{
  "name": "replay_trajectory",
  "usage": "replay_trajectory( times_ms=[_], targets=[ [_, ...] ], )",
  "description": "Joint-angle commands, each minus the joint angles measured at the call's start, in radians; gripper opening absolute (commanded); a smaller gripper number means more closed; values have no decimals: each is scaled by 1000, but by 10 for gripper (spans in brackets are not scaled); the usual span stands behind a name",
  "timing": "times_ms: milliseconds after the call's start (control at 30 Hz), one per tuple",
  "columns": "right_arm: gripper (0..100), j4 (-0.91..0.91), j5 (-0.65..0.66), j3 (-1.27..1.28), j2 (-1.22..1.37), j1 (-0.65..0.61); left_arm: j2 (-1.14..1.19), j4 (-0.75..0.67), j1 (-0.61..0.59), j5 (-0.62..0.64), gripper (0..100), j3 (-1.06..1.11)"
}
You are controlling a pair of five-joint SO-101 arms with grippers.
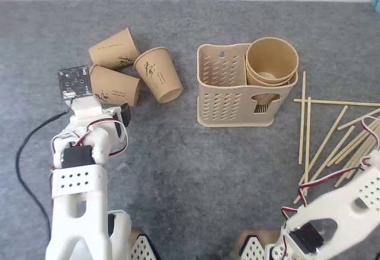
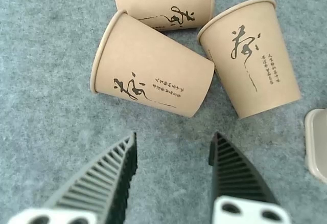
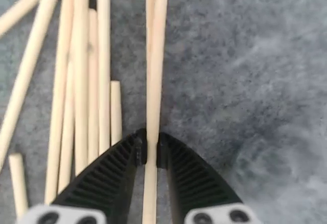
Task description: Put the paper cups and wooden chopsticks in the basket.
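Right gripper point(image 3: 148, 150) is pinching stiff, slippery chopsticks point(image 3: 155, 70); left gripper point(image 2: 173, 152) is gaping beside 3 light, crushable cups point(image 2: 153, 75), best taken gently mid-wall.

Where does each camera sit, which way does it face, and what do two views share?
High view: fixed above the table, looks down on the basket; both arms show.
Left wrist view: on the left arm, faces three paper cups past its open left gripper.
Right wrist view: on the right arm, faces the table; right gripper shut on a wooden chopstick.
Shared: the cups, in high and left wrist views.
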Motion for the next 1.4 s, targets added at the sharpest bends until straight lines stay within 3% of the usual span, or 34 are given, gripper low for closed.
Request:
replay_trajectory(
  times_ms=[0, 467, 800, 933, 1067, 1367],
  targets=[
    [8, 25, -3, -68, -33, 7, -34, -28, -6, 6, 218, -5],
    [8, 231, 11, -60, -320, 25, -32, -25, -6, 6, 218, -5],
    [11, 133, 89, 38, -119, 18, -34, -23, -8, 6, 218, 5],
    [77, 128, 114, 38, -67, 22, -34, -23, -8, 6, 218, 7],
    [2, 102, 123, 38, -56, 27, -34, -23, -8, 6, 218, 7],
    [9, 104, 123, 41, -93, 28, -34, -23, -8, 6, 218, 8]
  ],
)
